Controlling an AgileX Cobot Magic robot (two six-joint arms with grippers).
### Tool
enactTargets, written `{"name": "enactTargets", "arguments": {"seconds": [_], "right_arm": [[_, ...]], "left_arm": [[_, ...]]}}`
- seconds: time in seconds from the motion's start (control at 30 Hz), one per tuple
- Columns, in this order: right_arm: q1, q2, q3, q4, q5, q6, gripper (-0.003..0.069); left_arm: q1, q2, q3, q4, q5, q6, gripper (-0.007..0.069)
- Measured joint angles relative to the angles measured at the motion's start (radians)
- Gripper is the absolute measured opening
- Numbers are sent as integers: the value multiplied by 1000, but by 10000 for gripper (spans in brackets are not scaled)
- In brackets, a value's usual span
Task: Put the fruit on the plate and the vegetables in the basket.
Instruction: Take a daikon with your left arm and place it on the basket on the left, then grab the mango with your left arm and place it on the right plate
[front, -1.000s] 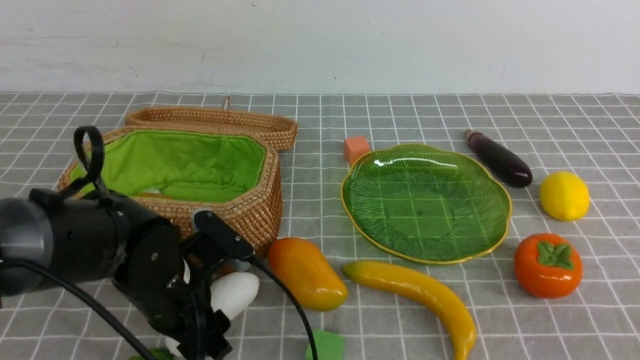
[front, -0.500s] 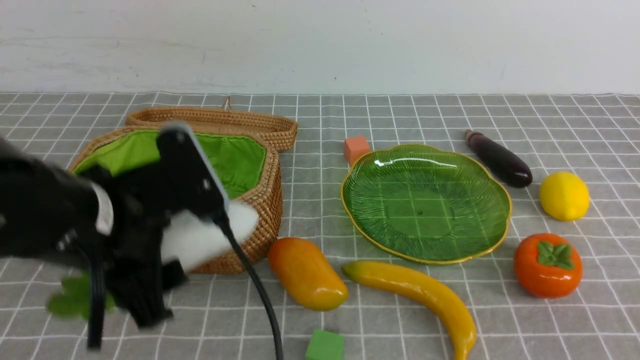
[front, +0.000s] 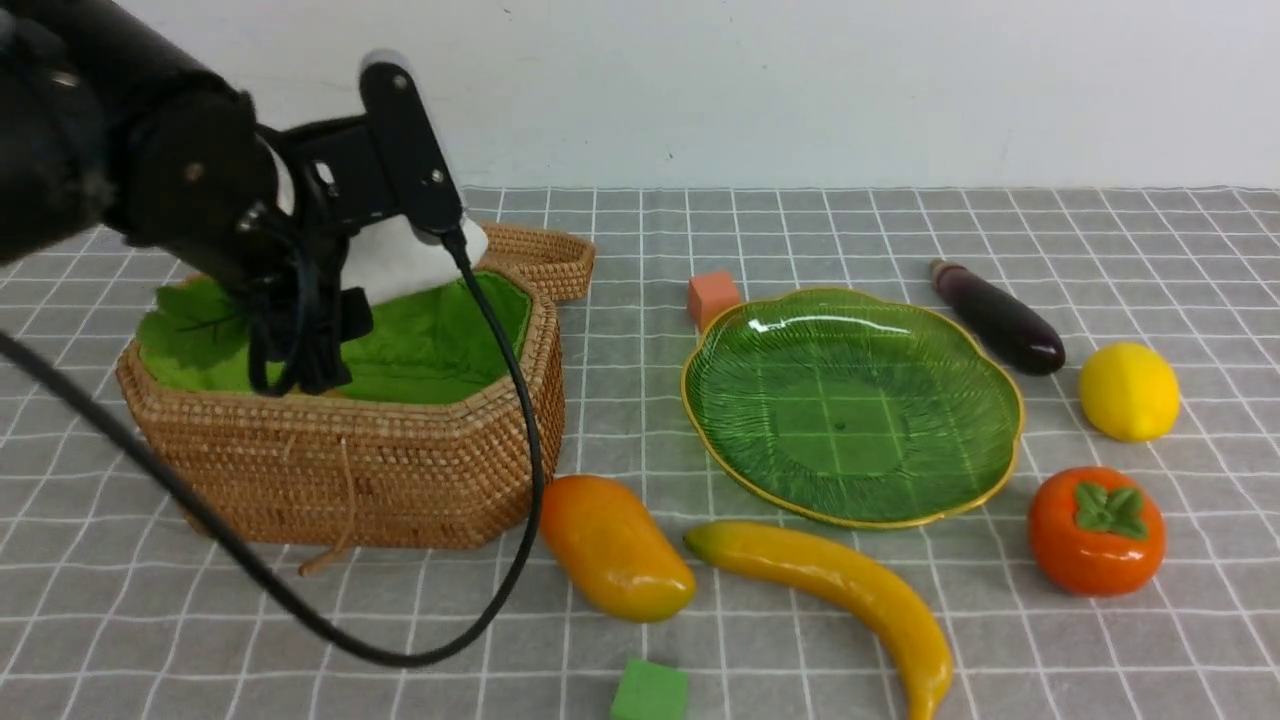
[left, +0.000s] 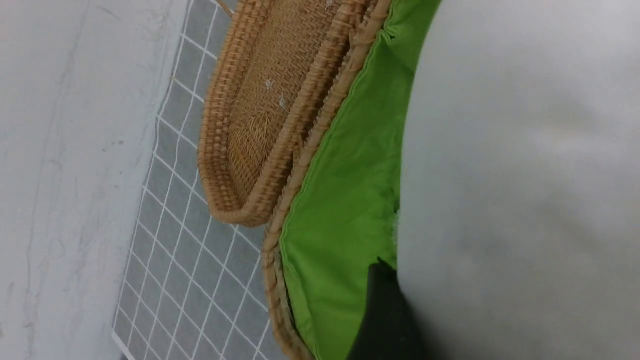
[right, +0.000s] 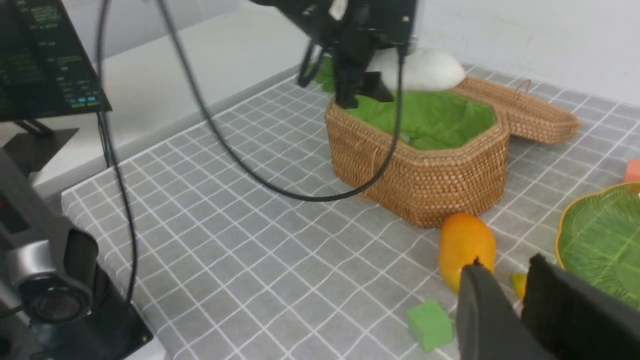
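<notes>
Front view: a table under a grey checked cloth, with toy food spread over it.
Green cube: at the near edge, about the middle.
Right gripper: shows only in the right wrist view, high over the near part of the table; jaws a little apart with nothing between them.
Banana: near edge, right of the middle, lying just in front of the plate.
Mango: near the middle, just beside the basket's near right corner.
Persimmon: towards the right edge, close to the plate's near right rim, leaf cap up.
Basket: left half of the table, open, green lining showing.
Plate: right of the middle, empty; no fruit on it.
Lemon: right edge side, beside the plate, between persimmon and eggplant.
Eggplant: behind the plate's far right rim, lying on the cloth, outside the basket.
Orange cube: touching or just beside the plate's far left rim.
Left gripper: above the open basket, jaws clamped on the radish.
Radish: held in the air over the basket's far part, white body roughly level, leaves drooping over the left rim.
Lid: lying open behind the basket, attached at its far side.
</notes>
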Motion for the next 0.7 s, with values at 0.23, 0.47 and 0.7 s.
{"name": "enactTargets", "arguments": {"seconds": [0.23,0.47,0.7], "right_arm": [[0,0,0,0,42,28,140],[0,0,0,0,42,39,143],[0,0,-52,-149,131,117,148]], "left_arm": [[1,46,0,92,-60,-35,561],[1,34,0,128,-43,-233,660],[-99,-47,0,36,103,-603,402]]}}
